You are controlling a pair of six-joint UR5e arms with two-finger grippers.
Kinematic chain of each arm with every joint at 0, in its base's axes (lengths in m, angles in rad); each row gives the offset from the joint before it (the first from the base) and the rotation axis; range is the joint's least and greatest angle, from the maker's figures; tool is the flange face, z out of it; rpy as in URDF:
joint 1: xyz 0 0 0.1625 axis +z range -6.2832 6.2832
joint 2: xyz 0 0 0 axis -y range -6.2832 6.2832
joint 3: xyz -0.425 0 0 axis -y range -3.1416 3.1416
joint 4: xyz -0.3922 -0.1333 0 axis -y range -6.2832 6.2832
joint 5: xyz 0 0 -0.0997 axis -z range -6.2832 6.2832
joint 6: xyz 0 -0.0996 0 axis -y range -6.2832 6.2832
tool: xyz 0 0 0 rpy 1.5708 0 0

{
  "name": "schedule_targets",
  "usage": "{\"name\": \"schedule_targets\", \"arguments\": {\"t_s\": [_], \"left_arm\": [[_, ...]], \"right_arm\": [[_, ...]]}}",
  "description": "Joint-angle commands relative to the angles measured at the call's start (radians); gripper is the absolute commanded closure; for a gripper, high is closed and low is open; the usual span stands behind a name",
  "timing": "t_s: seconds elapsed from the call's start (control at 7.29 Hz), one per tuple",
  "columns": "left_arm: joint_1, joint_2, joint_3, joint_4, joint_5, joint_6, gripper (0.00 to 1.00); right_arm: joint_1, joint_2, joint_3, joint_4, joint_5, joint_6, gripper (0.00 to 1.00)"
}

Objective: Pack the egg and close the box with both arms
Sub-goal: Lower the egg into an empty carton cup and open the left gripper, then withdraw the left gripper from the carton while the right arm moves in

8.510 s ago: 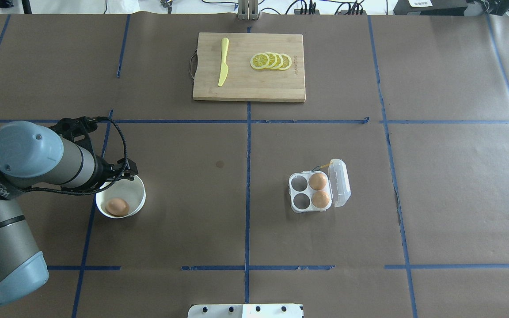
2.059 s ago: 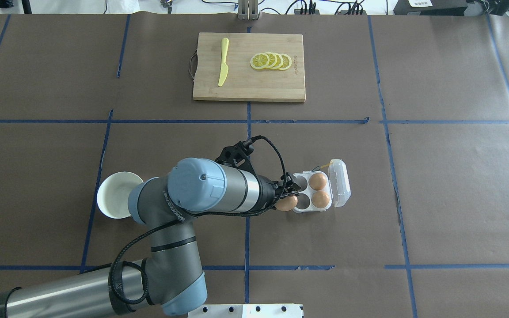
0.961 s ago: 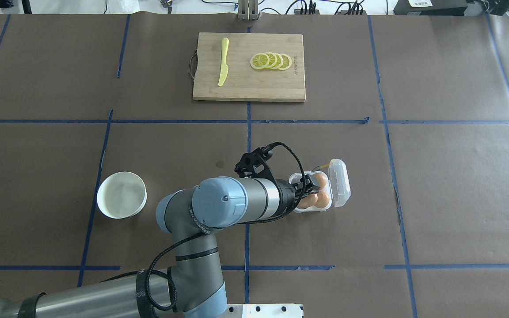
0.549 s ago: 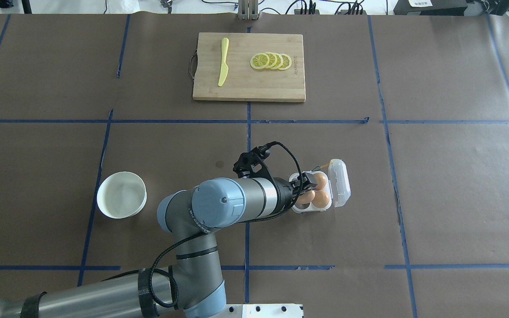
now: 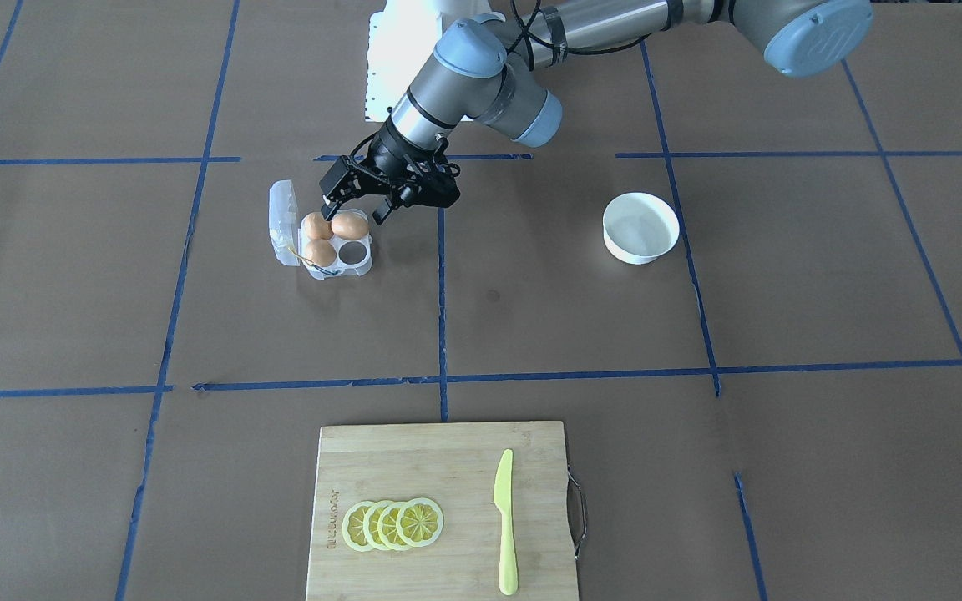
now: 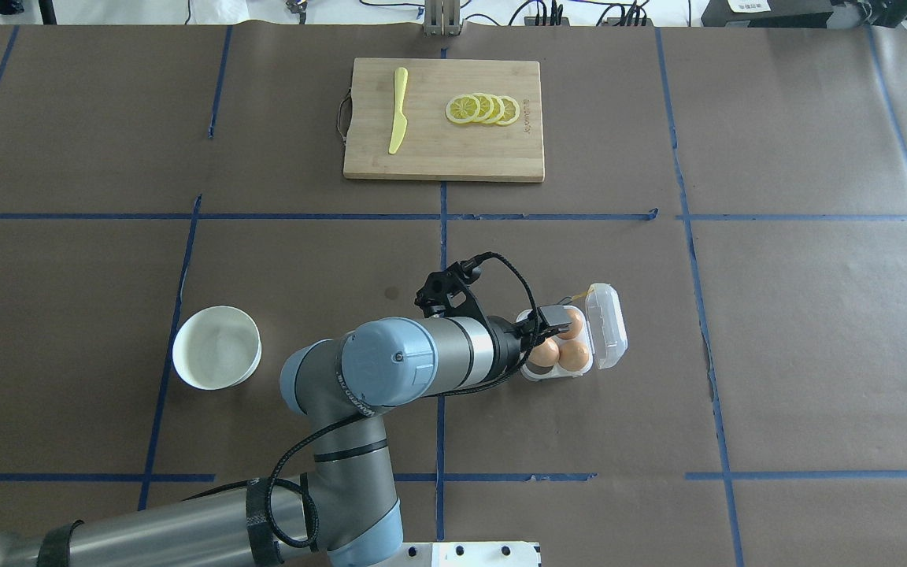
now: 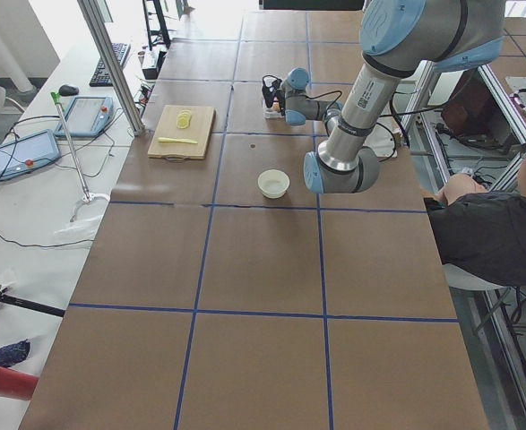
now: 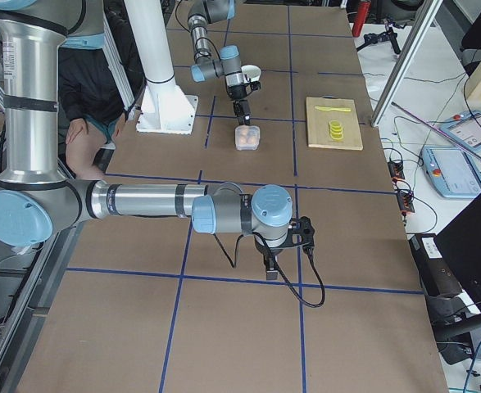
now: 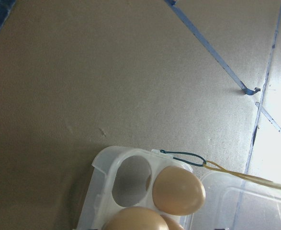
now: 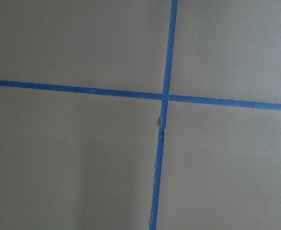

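White bowl [image 6: 216,348] sat way over on the left, well apart from the action, so nothing to bump there. Moving right, the left arm [image 6: 422,358] lay stretched out to the box [image 5: 363,264], with the left tool [image 5: 355,212] spread over the egg [image 6: 544,353]. That egg looked seated in the near-left cell beside the two other eggs [image 6: 575,356], and one cell was bare. If I were driving, I'd lift straight up with fingers wide, since one finger hung between two eggs and any sideways drift could nudge them or slide the light box. Further right the lid [image 6: 608,327] lay flopped open, its yellow band [image 6: 571,298] trailing at the far corner, a snag risk. Past that, loads of open worktop [image 6: 816,354] for swinging the lid over. The right tool [image 8: 270,267] hovered well away, and I couldn't tell whether it was spread or pressed together.
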Motion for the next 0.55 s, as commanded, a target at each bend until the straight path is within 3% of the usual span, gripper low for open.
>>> {"name": "schedule_targets", "arguments": {"t_s": [0.0,0.27,0.41], "left_arm": [[-0.034,0.000,-0.013,0.003,-0.015,0.045,0.00],[-0.132,0.026,-0.085,0.056,-0.198,0.062,0.00],[-0.177,0.061,-0.160,0.123,-0.259,0.070,0.00]], "right_arm": [[0.000,0.011,0.003,-0.006,0.005,0.002,0.00],[-0.015,0.015,0.027,0.012,0.044,0.128,0.00],[-0.053,0.012,0.084,0.020,0.049,0.226,0.00]]}}
